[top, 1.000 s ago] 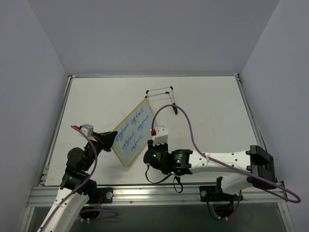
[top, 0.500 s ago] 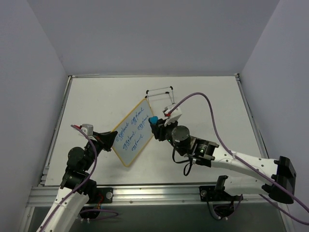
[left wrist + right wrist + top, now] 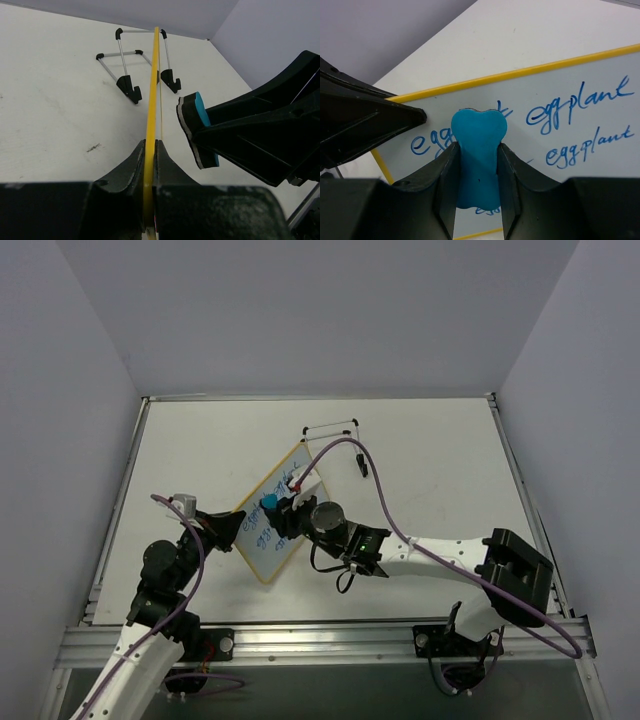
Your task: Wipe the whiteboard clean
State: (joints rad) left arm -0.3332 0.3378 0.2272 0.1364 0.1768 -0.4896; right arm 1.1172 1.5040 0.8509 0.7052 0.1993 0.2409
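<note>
On the left, the left gripper [image 3: 222,530] stays exactly where it was a second ago, its jaws fully closed on the yellow-framed edge of the whiteboard [image 3: 262,548]. It holds the board tilted up off the table [image 3: 430,460], just in front of the wire stand [image 3: 335,433]. The board itself has not shifted, and its blue "eggplant" lines are partly hidden by the eraser and gripper in the right wrist view. What has changed is to the right of that clamp. The right gripper [image 3: 280,508], jaws narrowed onto the blue eraser [image 3: 270,502], has swung in from beside the board's right edge. It now sits over the written face, close to the end the left gripper is holding. The left wrist view shows the eraser's dark felt pad turned toward the board with a clear, wide gap. That angle is edge-on, so contact can be ruled out. For the task, this means the approach is still under way and wiping has yet to show any result. I judge the next need is to press the pad flat and stroke across the lettering while the left grip braces the board.
</note>
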